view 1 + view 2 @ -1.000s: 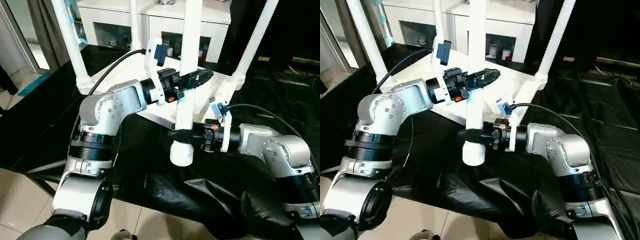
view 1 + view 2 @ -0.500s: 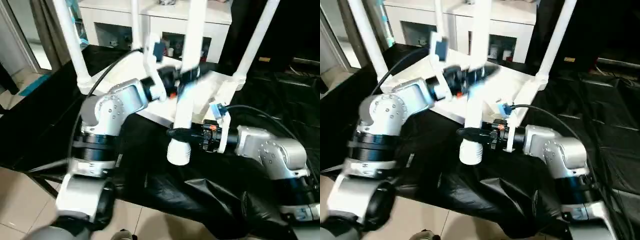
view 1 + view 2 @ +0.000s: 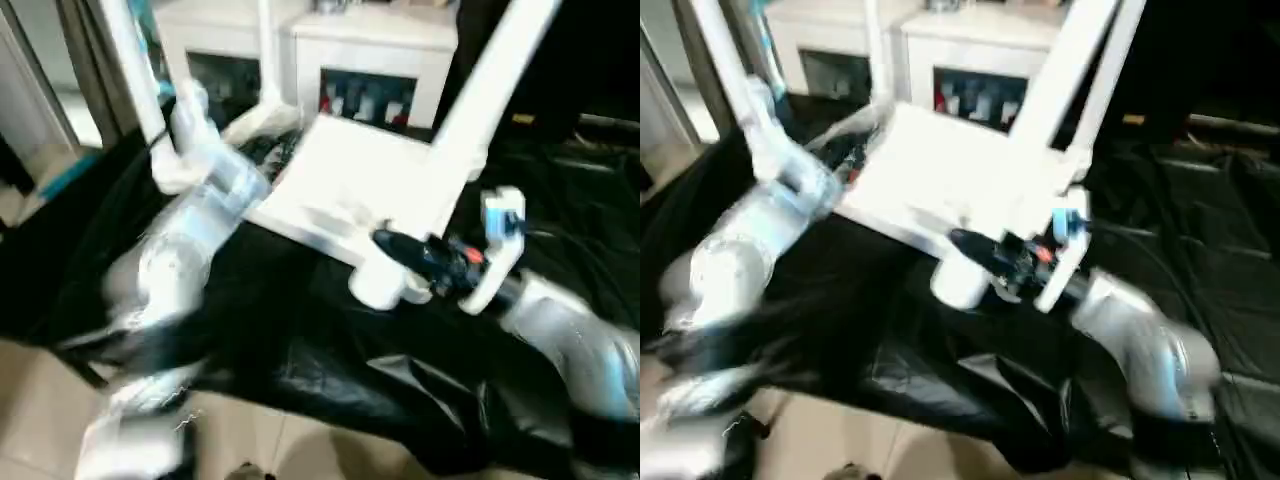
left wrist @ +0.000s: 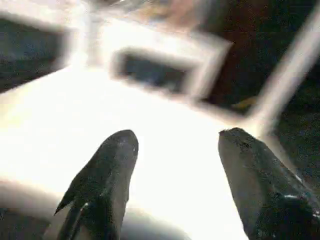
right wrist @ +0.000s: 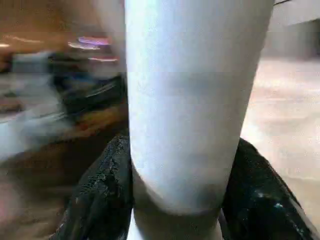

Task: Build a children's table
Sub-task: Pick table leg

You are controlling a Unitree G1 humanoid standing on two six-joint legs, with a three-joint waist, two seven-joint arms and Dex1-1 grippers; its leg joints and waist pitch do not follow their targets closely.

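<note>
The children's table lies upside down on black sheeting, its white top (image 3: pixel 350 185) facing me. Three legs stand in corner sockets, one at the left (image 3: pixel 135 70), one at the back and one at the right. Another white leg (image 3: pixel 1045 120) leans up to the right, its thick end (image 3: pixel 378 285) at the near edge of the top. My right gripper (image 3: pixel 395 250) is shut on this leg just above that end; the right wrist view has the tube (image 5: pixel 195 100) between both fingers (image 5: pixel 102 195). My left gripper (image 4: pixel 175 137) is open over the top, holding nothing.
A white cabinet with glass doors (image 3: pixel 370 60) stands behind the table. Black sheeting (image 3: pixel 330 340) covers the work surface and hangs over its near edge. Pale floor tiles (image 3: pixel 40 400) lie at the lower left. My left arm (image 3: pixel 190 230) sweeps across the left side.
My left gripper has opened, let go of the leg and swung away to the left. The leg, upright before, now leans to the right in my right gripper.
</note>
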